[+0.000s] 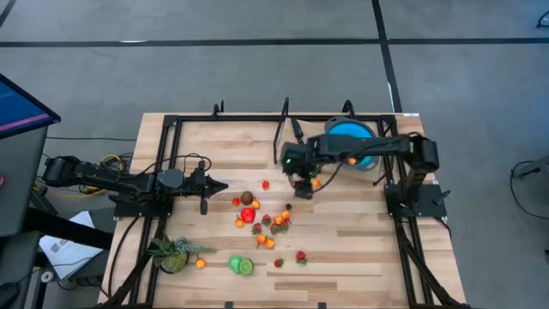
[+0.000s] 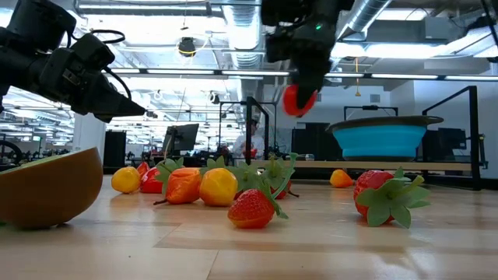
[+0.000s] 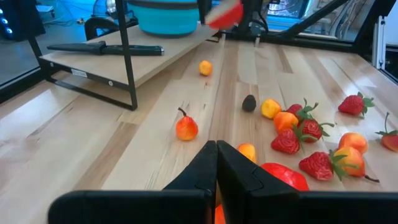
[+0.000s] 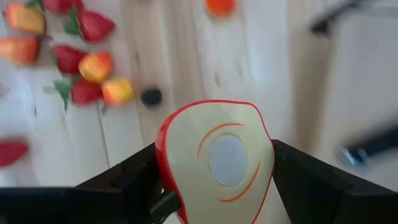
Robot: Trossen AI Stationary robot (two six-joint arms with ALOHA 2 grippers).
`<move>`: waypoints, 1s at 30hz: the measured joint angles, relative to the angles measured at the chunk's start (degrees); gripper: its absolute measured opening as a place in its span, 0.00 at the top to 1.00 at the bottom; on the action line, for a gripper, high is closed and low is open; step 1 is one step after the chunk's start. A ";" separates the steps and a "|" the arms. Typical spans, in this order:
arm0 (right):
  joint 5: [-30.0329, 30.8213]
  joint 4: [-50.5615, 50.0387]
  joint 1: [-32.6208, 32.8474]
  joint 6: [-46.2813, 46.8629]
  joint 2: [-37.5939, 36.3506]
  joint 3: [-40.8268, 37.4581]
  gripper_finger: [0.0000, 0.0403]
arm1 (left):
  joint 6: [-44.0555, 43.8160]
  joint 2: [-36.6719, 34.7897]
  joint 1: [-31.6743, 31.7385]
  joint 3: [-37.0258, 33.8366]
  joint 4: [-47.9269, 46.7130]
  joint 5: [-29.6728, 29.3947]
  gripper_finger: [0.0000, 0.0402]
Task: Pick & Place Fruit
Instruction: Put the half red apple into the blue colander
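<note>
Several small toy fruits [image 1: 262,219], mostly strawberries, oranges and peaches, lie scattered mid-table. A blue bowl [image 1: 352,137] stands on the raised shelf at the far right. My right gripper [image 1: 306,187] hangs high over the table between the bowl and the fruit pile, holding a red apple half [image 4: 214,162], which the low view shows as a red lump [image 2: 298,99] under the fingers. My left gripper [image 1: 225,185] waits shut at the table's left, pointing at the pile, its fingers [image 3: 216,163] together and touching nothing. My right gripper pinches the apple half between its two fingers, one on each red-skinned side [image 4: 160,155]. The fingers [image 4: 311,180] come from above, pointing steeply down. The cream cut face with its grey disc [image 4: 229,158] faces the wrist. The half hangs clear of the table.
A black-handled knife [image 3: 106,48] lies on the raised shelf beside the bowl. A spiky green plant [image 1: 171,253] and green fruit halves [image 1: 240,265] sit near the front edge. A brown fruit half [image 2: 47,190] lies close to the low camera. Black frame rails [image 1: 171,129] border the table.
</note>
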 joint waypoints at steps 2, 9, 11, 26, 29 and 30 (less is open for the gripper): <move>0.00 -3.89 -1.68 0.00 -1.88 0.02 0.35 | 0.00 0.00 0.00 -0.01 -0.01 0.01 1.00; 6.84 -16.61 -9.63 0.01 -5.86 0.02 0.36 | 0.00 0.00 0.01 -0.01 0.00 0.02 1.00; 9.05 -19.34 -12.52 0.02 -6.13 0.04 0.36 | 0.00 0.00 0.01 0.00 0.00 0.02 1.00; 13.60 -19.97 -29.60 3.03 -4.49 0.04 0.44 | -0.08 0.04 0.00 0.01 0.03 0.00 1.00; 13.58 -20.30 -30.40 1.31 -4.40 0.02 0.43 | -0.08 0.04 0.00 0.01 0.02 0.00 1.00; 13.58 -20.32 -30.48 1.11 -4.43 0.02 0.42 | -0.08 0.04 0.01 0.00 0.02 0.02 1.00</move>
